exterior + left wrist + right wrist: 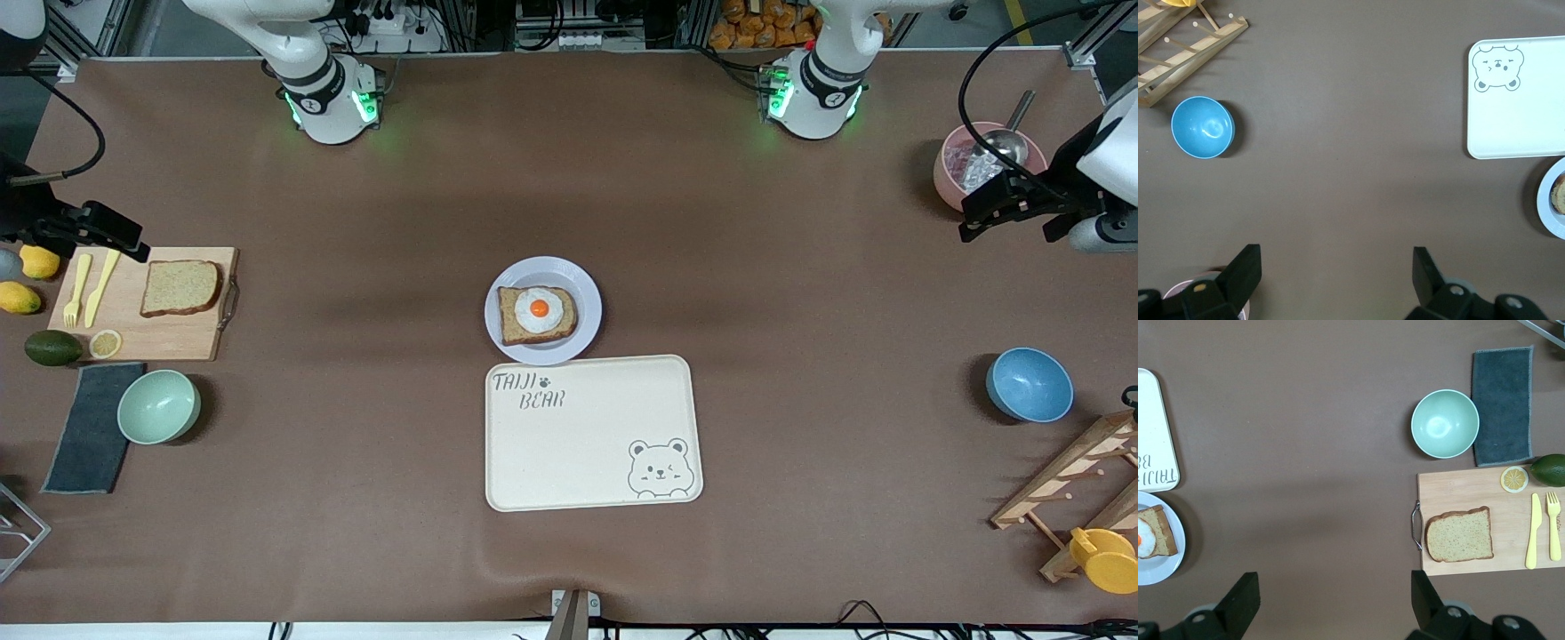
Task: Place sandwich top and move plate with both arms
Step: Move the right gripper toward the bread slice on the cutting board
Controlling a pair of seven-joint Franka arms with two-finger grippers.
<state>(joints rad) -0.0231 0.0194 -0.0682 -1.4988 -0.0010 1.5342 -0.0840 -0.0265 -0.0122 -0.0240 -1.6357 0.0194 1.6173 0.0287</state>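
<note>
The plain tan bread slice with a brown crust (180, 287) lies on the wooden cutting board (178, 342) at the right arm's end of the brown surface (356, 498). The round pale plate (582, 289), holding egg bread, sits mid-surface, touching the cream bear tray (591, 444). The right end effector (1331, 603) hangs near the board, fingers apart. The left end effector (1337, 277) waits over the table near the pink bowl (951, 169), fingers apart too. I think the right one should move sideways to the bread, come down and pinch the slice's edges gently.

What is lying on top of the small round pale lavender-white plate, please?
The small round pale lavender-white plate carries a tan bread slice with a fried egg on it. The egg hides the middle of the slice, and the slice hides the plate's centre.
</note>
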